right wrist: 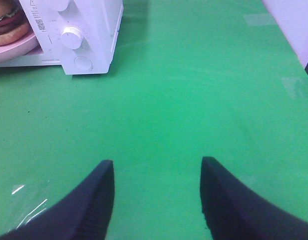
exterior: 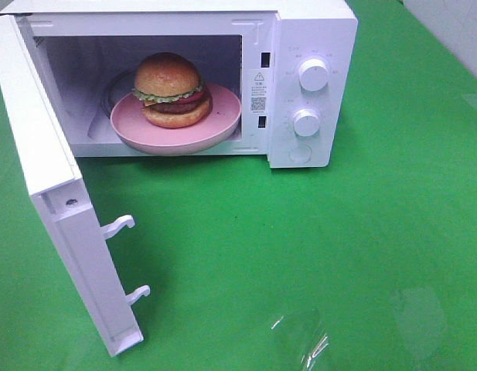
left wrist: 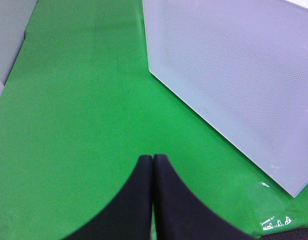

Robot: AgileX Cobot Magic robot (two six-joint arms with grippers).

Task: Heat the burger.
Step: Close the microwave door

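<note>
Burger (exterior: 171, 89) on pink plate (exterior: 176, 145) inside microwave (exterior: 315, 31): likely soft, stacked, topples easily; hold plate rim. Left end effector (left wrist: 153, 162) pressed together; right end effector (right wrist: 157, 172) spread, empty.

Bright green cloth (exterior: 377, 232) covers the table (exterior: 223, 255). A pale wall (exterior: 454, 31) borders its far right corner. Light glints off a shiny patch (exterior: 300, 340).

One of most things, pairs of the rest.
One microwave (exterior: 315, 46) is standing well ahead of the right claw (right wrist: 157, 172), carrying two knobs (exterior: 313, 75) (exterior: 306, 122), one round button (exterior: 301, 154) and one door (exterior: 45, 154) reaching near the left claw (left wrist: 153, 165) and bearing two latch hooks (exterior: 118, 226) (exterior: 137, 294); one burger (exterior: 168, 85) is sitting on one pink plate (exterior: 223, 124).
</note>
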